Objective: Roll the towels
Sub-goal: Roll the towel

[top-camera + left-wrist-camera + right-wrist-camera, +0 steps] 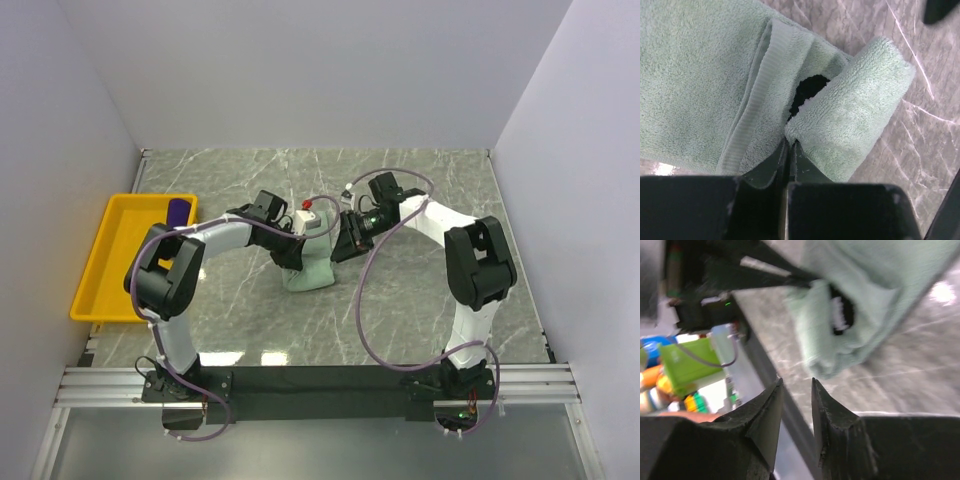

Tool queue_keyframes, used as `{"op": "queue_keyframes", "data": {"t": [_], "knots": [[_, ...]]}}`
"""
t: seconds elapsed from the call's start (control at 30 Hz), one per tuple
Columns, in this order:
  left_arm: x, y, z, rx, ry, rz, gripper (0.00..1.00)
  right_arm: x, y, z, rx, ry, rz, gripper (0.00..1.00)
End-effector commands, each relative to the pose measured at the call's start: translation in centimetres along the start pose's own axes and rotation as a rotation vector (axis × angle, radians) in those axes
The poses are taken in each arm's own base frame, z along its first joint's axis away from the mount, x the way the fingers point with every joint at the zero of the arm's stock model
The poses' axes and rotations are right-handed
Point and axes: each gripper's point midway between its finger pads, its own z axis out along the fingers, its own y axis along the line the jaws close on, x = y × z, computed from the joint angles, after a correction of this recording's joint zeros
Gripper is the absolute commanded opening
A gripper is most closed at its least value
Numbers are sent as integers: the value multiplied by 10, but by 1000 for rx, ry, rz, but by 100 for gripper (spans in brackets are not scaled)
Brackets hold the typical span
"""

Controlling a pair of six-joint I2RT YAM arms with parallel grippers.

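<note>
The pale mint green towel [312,268] lies partly rolled at the table's middle. In the left wrist view its rolled end [850,115] sits to the right of its flat part [695,85]. My left gripper [790,143] is shut, its tips pinching the towel's edge at the roll; in the top view it [297,248] is over the towel. My right gripper [796,383] is open and empty, a little off the towel [840,315], which looks blurred; in the top view it [342,243] is just right of the towel. The deep purple towel [180,211] lies in the tray.
A yellow plastic tray [110,265] sits at the table's left edge. Grey marble tabletop [420,300] surrounds the towel. White walls stand on three sides. Purple cables loop from both arms over the table's near half.
</note>
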Motion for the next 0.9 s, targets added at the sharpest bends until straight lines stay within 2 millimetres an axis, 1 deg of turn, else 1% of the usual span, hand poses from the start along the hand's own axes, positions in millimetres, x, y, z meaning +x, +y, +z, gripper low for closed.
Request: {"op": "queue_keyframes", "data": {"t": [0.0, 0.03, 0.13, 0.17, 0.2, 0.27, 0.33, 0.4, 0.43, 0.47, 0.5, 0.57, 0.6, 0.7, 0.77, 0.8, 0.83, 0.87], "knots": [[7, 0, 1, 12, 35, -65, 6, -3, 36, -2, -129, -22, -43, 36], [8, 2, 2, 11, 39, -72, 6, 1, 41, -2, -162, -13, -36, 36], [9, 4, 0, 0, 38, -88, 7, -1, 49, -2, -208, -20, -19, 32], [8, 5, -1, -3, 32, -90, 7, 2, 51, -1, -225, -11, 15, 32], [8, 4, -1, -3, 32, -94, 7, 1, 51, 1, -231, -19, 13, 32], [8, 4, -1, -4, 27, -100, 8, 8, 45, 12, -218, 6, 57, 32], [11, 4, 0, -6, 28, -106, 9, 10, 35, 24, -192, 25, 83, 29], [11, 4, 0, -12, 19, -106, 11, 7, 18, 36, -104, 11, 89, 28], [13, 4, 0, -16, 17, -107, 15, 4, 9, 39, -63, -2, 90, 28], [12, 5, -1, -23, 8, -104, 17, 4, 2, 41, -36, -9, 80, 28], [9, 6, -2, -35, -10, -90, 18, 2, -15, 45, 37, -28, 94, 27], [10, 4, -5, -41, -15, -81, 22, 4, -24, 49, 60, -24, 103, 27], [10, 4, -7, -47, -16, -75, 23, 7, -33, 51, 100, -21, 116, 26], [12, 4, -15, -60, -21, -48, 30, 14, -41, 55, 127, -1, 121, 26], [10, 3, -24, -78, -41, -22, 36, 17, -44, 59, 145, 15, 109, 26], [14, 1, -28, -77, -45, -19, 41, 18, -48, 61, 159, 22, 114, 26], [6, -2, -37, -91, -76, 20, 43, 20, -49, 63, 167, 28, 112, 26], [4, -5, -42, -93, -89, 59, 45, 21, -50, 65, 173, 34, 105, 27]]}}
